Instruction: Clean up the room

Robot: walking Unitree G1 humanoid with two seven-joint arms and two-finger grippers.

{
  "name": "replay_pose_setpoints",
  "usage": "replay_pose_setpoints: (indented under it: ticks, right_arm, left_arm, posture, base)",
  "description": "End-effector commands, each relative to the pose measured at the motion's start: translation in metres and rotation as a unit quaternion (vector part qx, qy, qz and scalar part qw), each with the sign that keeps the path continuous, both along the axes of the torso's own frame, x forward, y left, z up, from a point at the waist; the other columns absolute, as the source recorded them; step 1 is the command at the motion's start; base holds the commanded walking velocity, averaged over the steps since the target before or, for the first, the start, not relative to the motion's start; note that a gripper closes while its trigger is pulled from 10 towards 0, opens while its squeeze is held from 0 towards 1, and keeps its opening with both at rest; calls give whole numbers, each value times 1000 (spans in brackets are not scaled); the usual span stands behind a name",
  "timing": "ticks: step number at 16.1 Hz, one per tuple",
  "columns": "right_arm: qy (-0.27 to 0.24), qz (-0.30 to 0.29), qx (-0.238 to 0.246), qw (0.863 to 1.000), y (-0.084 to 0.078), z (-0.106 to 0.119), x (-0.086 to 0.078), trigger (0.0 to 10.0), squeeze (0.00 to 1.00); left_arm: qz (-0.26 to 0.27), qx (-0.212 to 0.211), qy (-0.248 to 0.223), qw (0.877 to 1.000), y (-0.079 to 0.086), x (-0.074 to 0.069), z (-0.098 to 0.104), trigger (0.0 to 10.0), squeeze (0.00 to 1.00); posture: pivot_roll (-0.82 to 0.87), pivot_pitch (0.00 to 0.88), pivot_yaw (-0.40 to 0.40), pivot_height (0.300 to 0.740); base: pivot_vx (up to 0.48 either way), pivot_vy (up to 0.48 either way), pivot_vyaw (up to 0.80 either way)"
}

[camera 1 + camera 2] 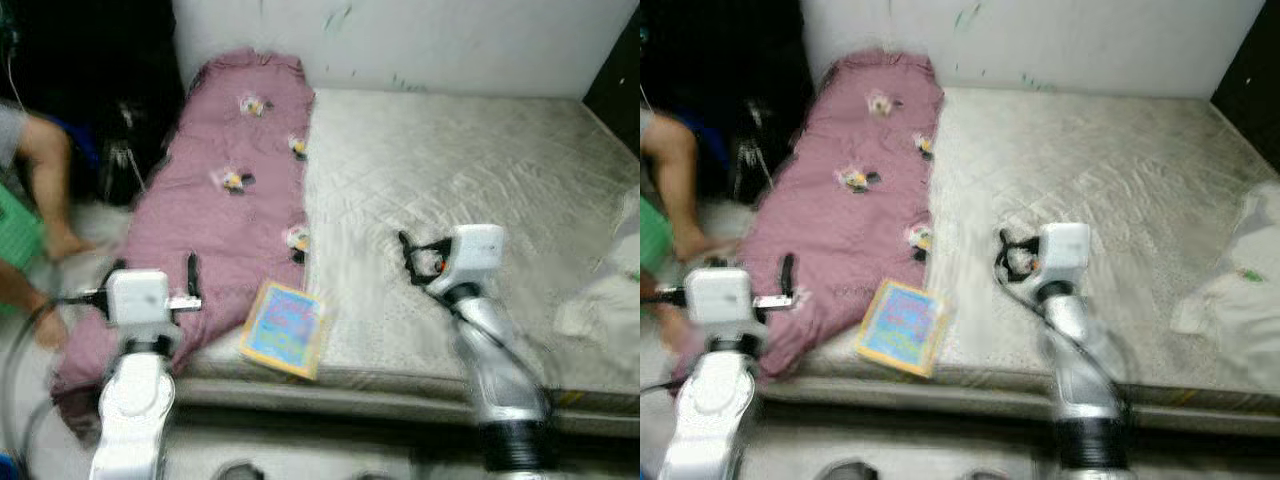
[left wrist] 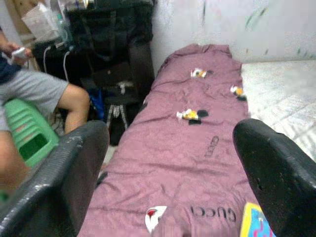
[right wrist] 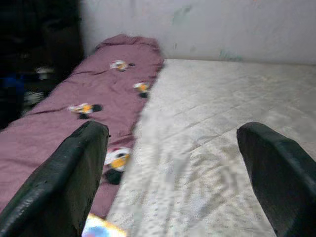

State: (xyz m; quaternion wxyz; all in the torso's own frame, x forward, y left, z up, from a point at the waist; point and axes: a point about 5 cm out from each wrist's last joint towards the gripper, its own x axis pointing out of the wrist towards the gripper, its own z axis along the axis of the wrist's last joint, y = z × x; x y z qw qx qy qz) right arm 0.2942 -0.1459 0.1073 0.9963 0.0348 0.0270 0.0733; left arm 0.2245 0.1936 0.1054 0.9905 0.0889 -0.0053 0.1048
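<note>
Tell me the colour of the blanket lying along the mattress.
The blanket is mauve pink with small cartoon prints, clearest in the left wrist view.

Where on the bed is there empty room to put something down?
The grey mattress is bare between the pink blanket and the white cloth at its right edge. The left side is crowded: the blanket, and a colourful book at the front edge.
</note>
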Motion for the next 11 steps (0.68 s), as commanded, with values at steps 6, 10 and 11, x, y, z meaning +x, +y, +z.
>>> replay_pose_setpoints:
  ticks: [6,10,11]
  right_arm:
    - [-3,-9,-8,1000,-6,2,2,10000,0]
    - [-3,-9,-9,1000,-6,1,2,10000,0]
    - [-3,-9,-9,1000,-6,1,2,10000,0]
  left_arm:
    - [-5,-3,-5,1000,-3,3,2,10000,0]
    - [-8,-4,-5,1000,-4,3,2,10000,0]
    - [-8,-4,-5,1000,-4,3,2,10000,0]
  posture:
    - [-38,0,-26,740]
    - [-38,0,-25,740]
    - [-38,0,-25,740]
  base:
    - [0,-365,0]
    - [0,-364,0]
    - [0,-360,0]
